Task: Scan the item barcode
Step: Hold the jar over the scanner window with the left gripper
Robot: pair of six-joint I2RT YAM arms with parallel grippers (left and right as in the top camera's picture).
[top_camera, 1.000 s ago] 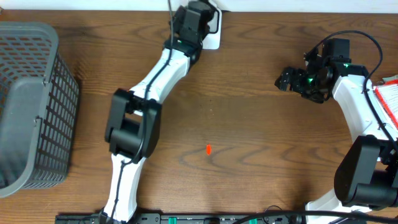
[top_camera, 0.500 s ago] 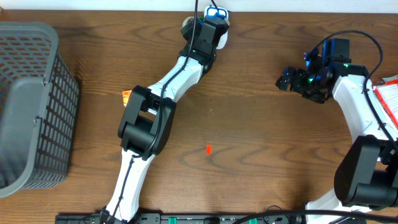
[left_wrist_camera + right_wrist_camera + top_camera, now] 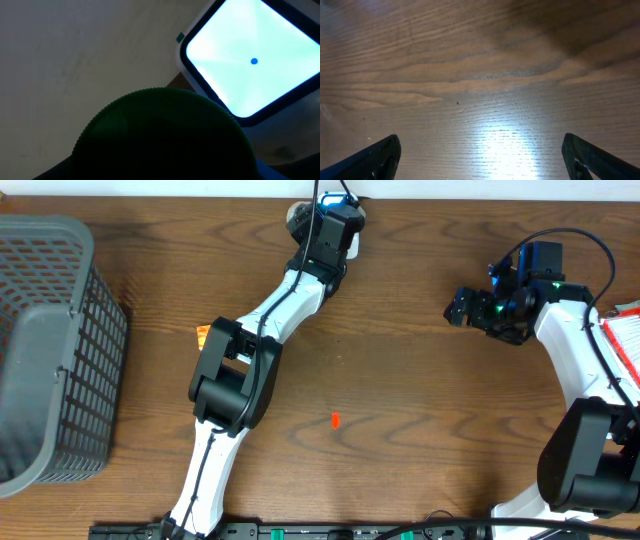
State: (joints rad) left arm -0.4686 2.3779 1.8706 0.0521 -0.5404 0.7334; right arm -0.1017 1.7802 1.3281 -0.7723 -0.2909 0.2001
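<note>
plainly one green-capped item (image 3: 160, 137), one lit scanner (image 3: 252, 60), one basket (image 3: 45, 350)

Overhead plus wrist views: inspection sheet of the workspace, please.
surface: wood table, small red mark.
job's things: green round item facing lit scanner.
clutter: grey basket; orange scrap; red-white pack.
end effectors: left end effector at scanner, carrying the item, fingers hidden; right end effector open, empty.
cables: black cable at left wrist; cable loop over right wrist.
surroundings: pale wall.
</note>
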